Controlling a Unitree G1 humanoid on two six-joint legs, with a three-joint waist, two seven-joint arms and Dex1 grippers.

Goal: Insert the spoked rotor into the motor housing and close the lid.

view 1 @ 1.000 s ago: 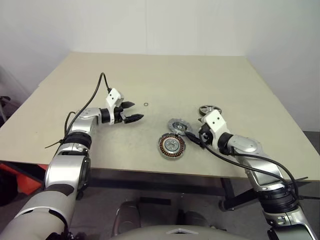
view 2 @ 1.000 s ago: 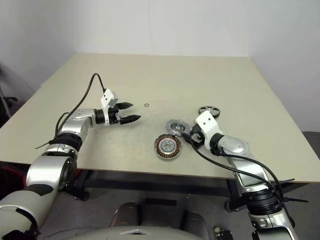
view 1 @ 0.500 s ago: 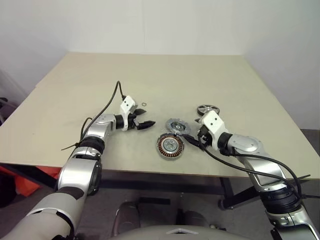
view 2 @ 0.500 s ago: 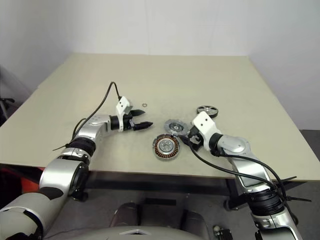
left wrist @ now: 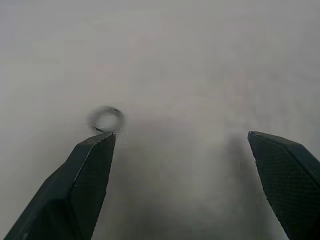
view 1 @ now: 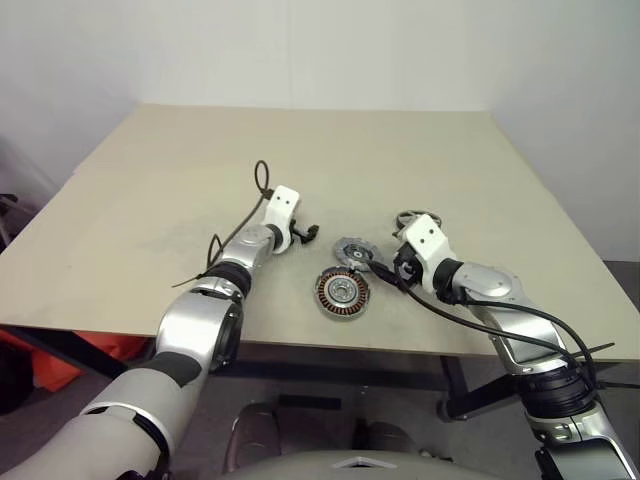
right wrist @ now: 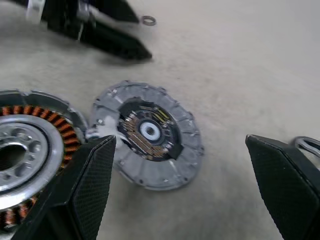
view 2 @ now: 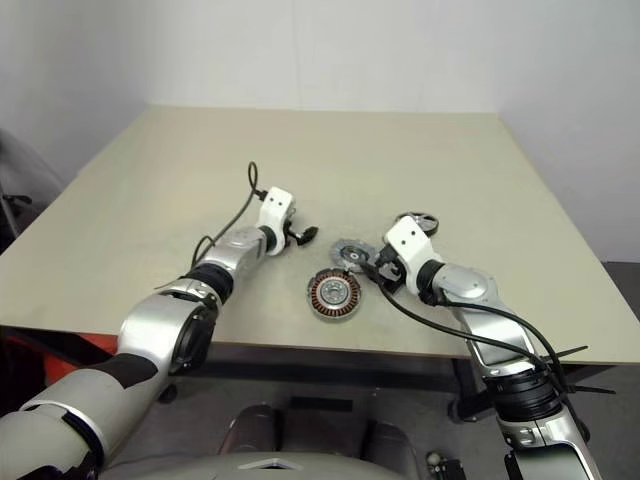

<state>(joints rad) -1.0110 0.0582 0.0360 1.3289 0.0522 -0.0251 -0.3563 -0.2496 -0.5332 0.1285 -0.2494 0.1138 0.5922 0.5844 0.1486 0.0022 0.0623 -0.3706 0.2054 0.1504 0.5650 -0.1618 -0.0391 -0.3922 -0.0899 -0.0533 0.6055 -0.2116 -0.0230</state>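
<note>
We take the motor housing (view 1: 343,292) as our landmark; it lies near the front edge of the table (view 1: 150,200), copper windings up. The lid (right wrist: 148,134) lies flat just behind the housing, touching or nearly touching its rim. The spoked rotor (view 2: 418,220) sits beyond and to the right of the housing, partly hidden by our right arm. Our right gripper (right wrist: 180,195) hangs just right of the housing, jaws spread wide and empty, aimed at the lid. Our left gripper (left wrist: 192,185) is left of and behind the housing, released, holding nothing, one fingertip (left wrist: 97,150) by what looks like a small ring (left wrist: 106,119).
</note>
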